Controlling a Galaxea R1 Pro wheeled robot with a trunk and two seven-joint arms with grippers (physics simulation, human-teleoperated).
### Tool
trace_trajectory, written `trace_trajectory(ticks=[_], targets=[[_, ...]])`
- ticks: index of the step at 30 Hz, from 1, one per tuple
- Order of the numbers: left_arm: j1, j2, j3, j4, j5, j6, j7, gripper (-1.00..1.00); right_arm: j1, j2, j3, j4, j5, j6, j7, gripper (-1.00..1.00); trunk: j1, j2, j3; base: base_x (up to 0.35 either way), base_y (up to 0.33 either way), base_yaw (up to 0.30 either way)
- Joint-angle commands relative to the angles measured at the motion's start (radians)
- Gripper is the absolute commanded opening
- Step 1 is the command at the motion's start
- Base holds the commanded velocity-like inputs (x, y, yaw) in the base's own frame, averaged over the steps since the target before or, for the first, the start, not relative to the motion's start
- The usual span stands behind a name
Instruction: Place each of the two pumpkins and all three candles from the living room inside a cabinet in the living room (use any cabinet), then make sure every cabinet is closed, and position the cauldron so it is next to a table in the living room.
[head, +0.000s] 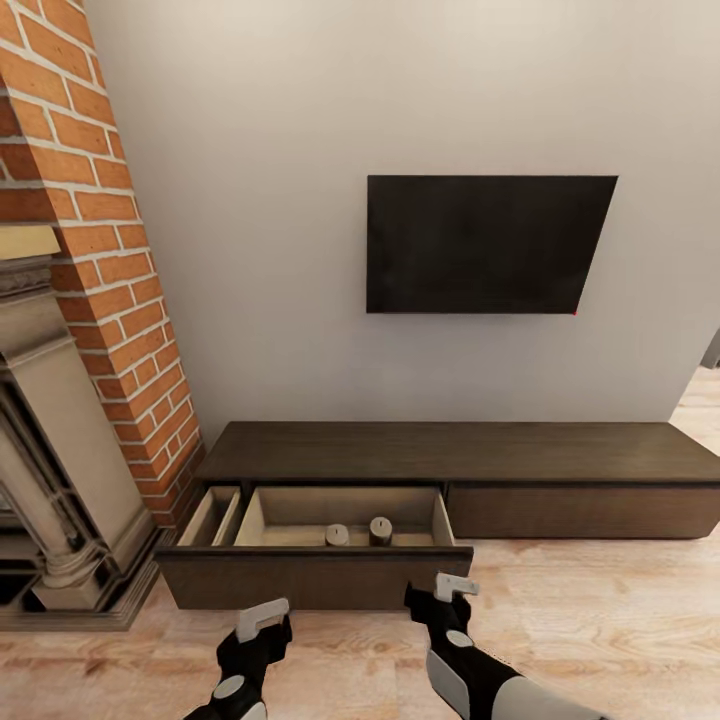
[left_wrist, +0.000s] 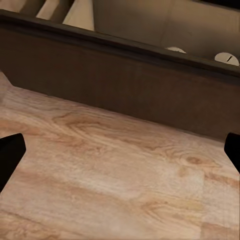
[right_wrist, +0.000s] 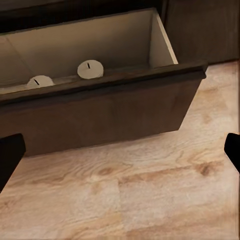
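Both end effectors hover before open cabinet.

A flat black screen hangs on the pale, plain wall at the far side of the room, right of centre, with a tiny red dot at its lower right corner. On the left, a red brick chimney column rises along the wall, slanting in this view. Below and in front of it stands a beige stone fireplace surround with carved mouldings and a turned column on a stepped base. Light wooden plank flooring with visible grain covers the near ground and runs off to the right.
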Motion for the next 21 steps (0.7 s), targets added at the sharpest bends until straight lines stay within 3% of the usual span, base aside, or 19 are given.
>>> trace_trajectory(ticks=[1,4,10,13,16,18,21], targets=[[-0.002,-0.001,-0.009,0.006,0.01,-0.014,0.006,1.0,0.005,0.0,0.009,0.0,0.001,-0.019,-0.005,1.0,0.0,-0.001,-0.001,0.0,0.0,0.0],[-0.003,-0.007,-0.016,0.025,0.004,-0.031,0.005,1.0,0.029,-0.001,0.008,0.001,0.031,-0.086,-0.006,1.0,0.0,-0.001,-0.001,0.0,0.0,0.0],[-0.002,-0.008,-0.028,0.032,-0.049,-0.043,0.003,1.0,0.054,-0.002,0.009,0.038,0.057,-0.164,-0.007,1.0,0.0,-0.001,-0.001,0.0,0.0,0.0],[-0.002,-0.01,-0.05,0.033,-0.089,-0.046,0.003,1.0,0.066,-0.001,0.009,0.067,0.108,-0.23,-0.007,1.0,0.0,-0.001,-0.001,0.0,0.0,0.0],[-0.003,-0.01,-0.068,0.032,-0.11,-0.046,-0.001,1.0,0.082,0.0,0.009,0.084,0.196,-0.259,-0.007,1.0,0.0,-0.001,-0.001,0.0,0.0,0.0],[-0.003,-0.01,-0.074,0.031,-0.12,-0.046,-0.048,1.0,0.088,-0.003,0.008,0.089,0.249,-0.27,-0.006,1.0,0.0,-0.001,-0.001,0.0,0.0,0.0],[-0.003,-0.007,-0.069,0.03,-0.121,-0.045,-0.147,1.0,0.091,-0.006,0.007,0.09,0.269,-0.274,0.0,1.0,0.0,-0.001,-0.001,0.0,0.0,0.0]])
